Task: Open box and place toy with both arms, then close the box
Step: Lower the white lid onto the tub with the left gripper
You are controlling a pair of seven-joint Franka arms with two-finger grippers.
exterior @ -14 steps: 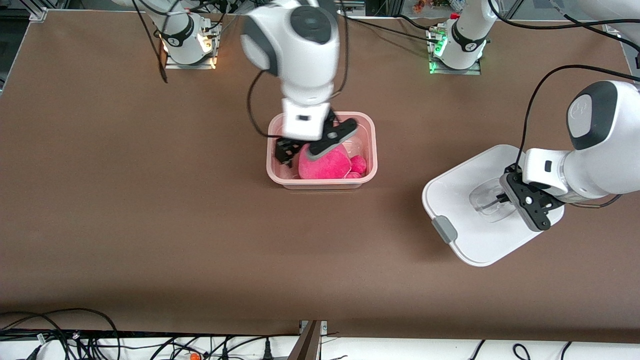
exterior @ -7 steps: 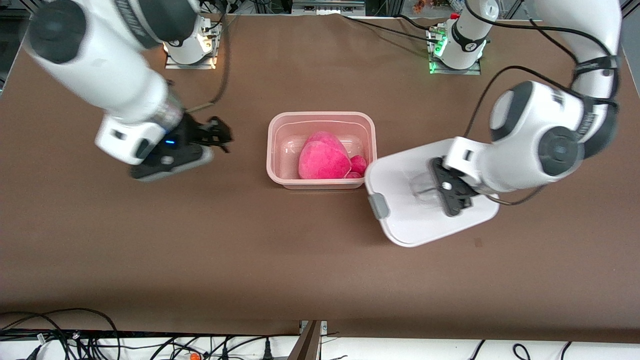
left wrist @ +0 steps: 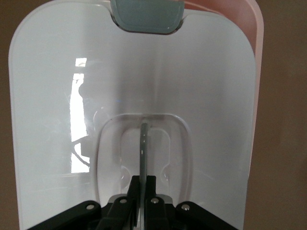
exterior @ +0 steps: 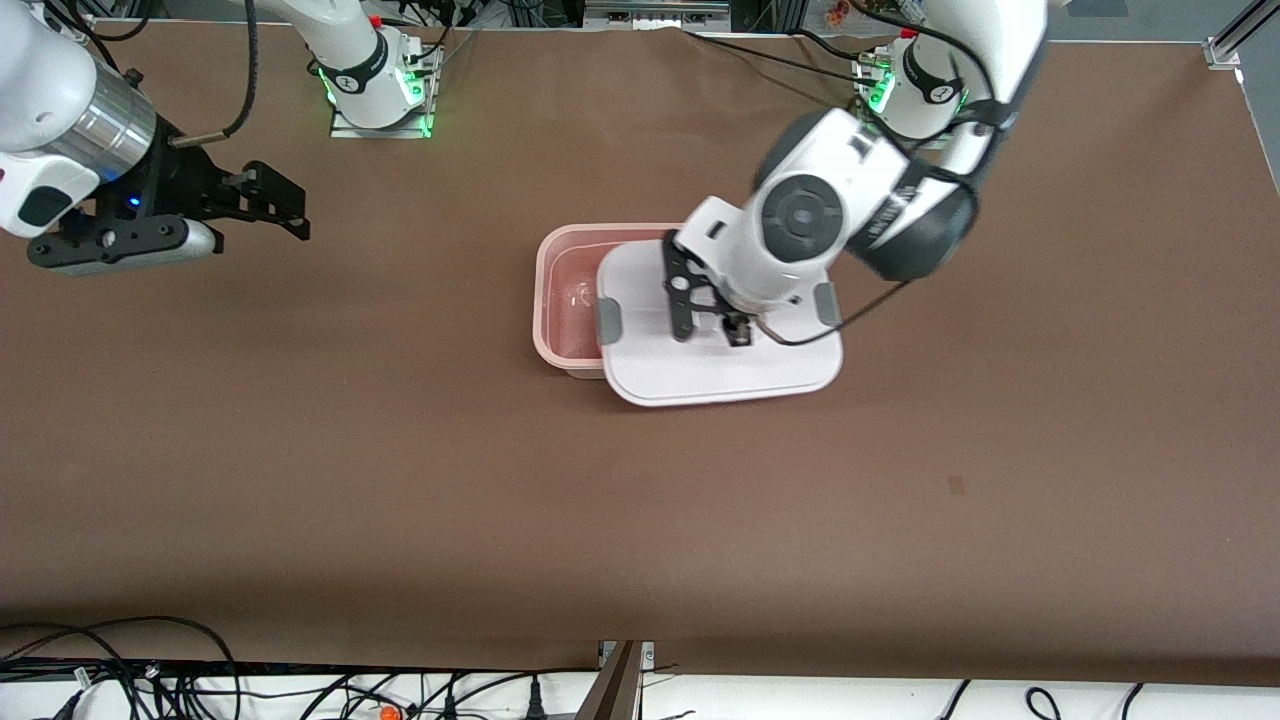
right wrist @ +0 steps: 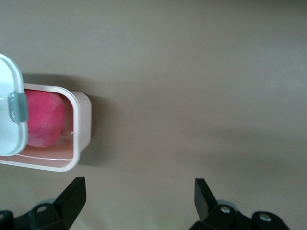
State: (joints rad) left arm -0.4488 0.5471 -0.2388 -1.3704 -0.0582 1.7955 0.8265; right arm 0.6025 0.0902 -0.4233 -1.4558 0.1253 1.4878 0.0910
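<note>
The pink box stands mid-table. My left gripper is shut on the clear handle fin of the white lid. It holds the lid over the box, shifted toward the left arm's end, so one strip of the box stays uncovered. A grey clip shows at the lid's edge. The pink toy lies inside the box, partly under the lid; the front view hides it. My right gripper is open over bare table toward the right arm's end, with nothing between its fingers.
Both arm bases stand along the table edge farthest from the front camera. Cables run below the edge nearest that camera. Brown tabletop surrounds the box.
The left arm carried the lid it already held in the air from its own end to over the box. The right arm left the toy in the box and drew away toward its end.
</note>
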